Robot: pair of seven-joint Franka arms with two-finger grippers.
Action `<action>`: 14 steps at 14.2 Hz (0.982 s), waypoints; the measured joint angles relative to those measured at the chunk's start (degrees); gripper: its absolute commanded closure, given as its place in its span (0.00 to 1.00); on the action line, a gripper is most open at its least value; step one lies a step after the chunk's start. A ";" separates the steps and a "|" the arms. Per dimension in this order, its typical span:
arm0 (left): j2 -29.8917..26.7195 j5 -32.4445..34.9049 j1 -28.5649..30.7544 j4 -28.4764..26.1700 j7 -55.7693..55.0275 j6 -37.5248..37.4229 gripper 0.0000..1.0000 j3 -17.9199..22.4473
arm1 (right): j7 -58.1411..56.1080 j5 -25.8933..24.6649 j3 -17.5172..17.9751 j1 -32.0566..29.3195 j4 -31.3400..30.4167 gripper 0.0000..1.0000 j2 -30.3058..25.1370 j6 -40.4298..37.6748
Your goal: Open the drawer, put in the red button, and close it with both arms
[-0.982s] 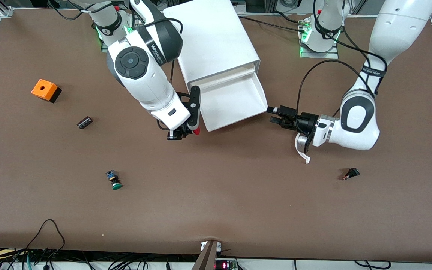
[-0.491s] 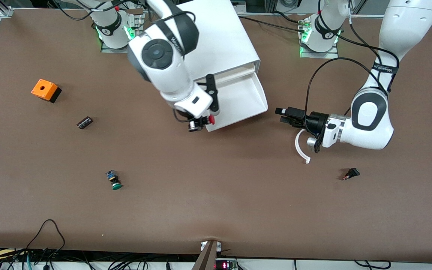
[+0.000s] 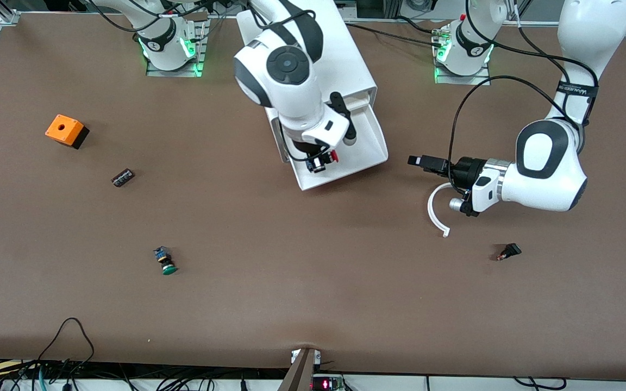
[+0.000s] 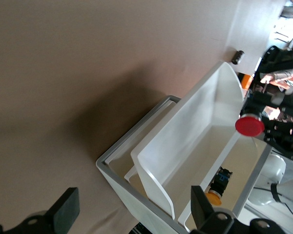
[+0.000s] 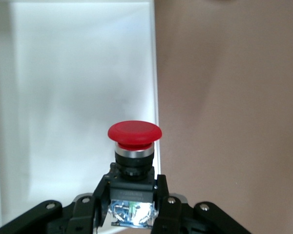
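Placing step: right gripper (image 3: pixel 321 161) is clamping the red button (image 3: pixel 334 156) by its black body, hanging over the open drawer (image 3: pixel 370 142) of the white cabinet (image 3: pixel 313 32). Left gripper (image 3: pixel 416 161), fingers apart, is waiting over the table beside the drawer. Next likely needs lowering and releasing inside the tray

The red button (image 5: pixel 135 134) has a glossy red cap, a silver ring and a black body. The drawer (image 3: pixel 370 138) is plain white, the worktop (image 3: pixel 313 282) matte brown. The box (image 3: pixel 64 129) is orange on black. Another button (image 3: pixel 168 267) is green-capped.
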 measured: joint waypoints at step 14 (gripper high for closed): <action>-1.41 27.82 -5.15 7.89 -33.78 0.98 0.00 -2.64 | 0.00 -3.39 -1.40 4.36 0.21 0.00 5.10 0.31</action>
